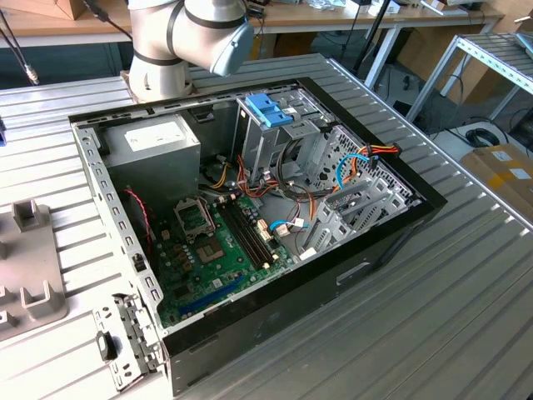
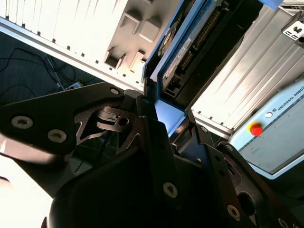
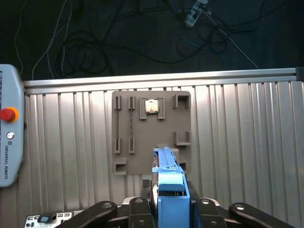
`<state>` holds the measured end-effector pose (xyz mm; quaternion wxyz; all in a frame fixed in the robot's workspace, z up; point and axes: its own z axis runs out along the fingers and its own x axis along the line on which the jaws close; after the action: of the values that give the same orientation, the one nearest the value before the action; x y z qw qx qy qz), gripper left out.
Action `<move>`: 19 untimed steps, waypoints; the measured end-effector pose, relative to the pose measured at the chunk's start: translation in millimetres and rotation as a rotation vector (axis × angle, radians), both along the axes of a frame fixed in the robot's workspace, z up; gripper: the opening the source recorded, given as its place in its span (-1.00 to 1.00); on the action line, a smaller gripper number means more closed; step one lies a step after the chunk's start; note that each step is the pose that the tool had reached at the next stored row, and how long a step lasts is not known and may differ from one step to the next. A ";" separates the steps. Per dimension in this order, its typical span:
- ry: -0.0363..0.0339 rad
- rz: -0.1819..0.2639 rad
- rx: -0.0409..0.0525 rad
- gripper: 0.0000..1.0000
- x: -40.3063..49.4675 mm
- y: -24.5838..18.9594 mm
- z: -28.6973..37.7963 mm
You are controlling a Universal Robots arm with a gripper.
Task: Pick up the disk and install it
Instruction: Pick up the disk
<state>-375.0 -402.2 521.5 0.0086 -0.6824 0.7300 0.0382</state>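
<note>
Exterior view: an open computer case [image 1: 350, 279] lies on a ribbed metal table [image 1: 450, 317], with the arm's base [image 1: 158, 50] behind it. Inside the case are a green board [image 1: 212, 250], a grey power supply [image 1: 154, 146] and a blue bracket [image 1: 268, 110] on a metal cage.

Second wrist view: the gripper [image 2: 168, 102] pinches the disk [image 2: 183, 47] by its blue frame, edge-on, above the table. A pendant [image 2: 270, 137] with a red button lies nearby.

First wrist view: the disk [image 3: 168, 171] is clamped in the gripper [image 3: 169, 192], held over a grey fixture plate [image 3: 142, 137] on the table [image 3: 247, 142].
</note>
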 end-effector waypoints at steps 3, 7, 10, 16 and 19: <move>0.0001 0.000 -0.0013 -0.26 7.3 0.0 0.0; 0.0001 0.000 -0.0016 -0.26 10.0 0.0 0.0; 0.0000 0.000 -0.0019 -0.26 11.9 0.0 -0.1; 0.0000 0.000 -0.0026 -0.26 16.0 0.0 -0.1; 0.0001 0.000 -0.0031 -0.26 18.9 0.0 -0.1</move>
<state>-356.1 -402.2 521.4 0.0075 -0.6824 0.7300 0.0371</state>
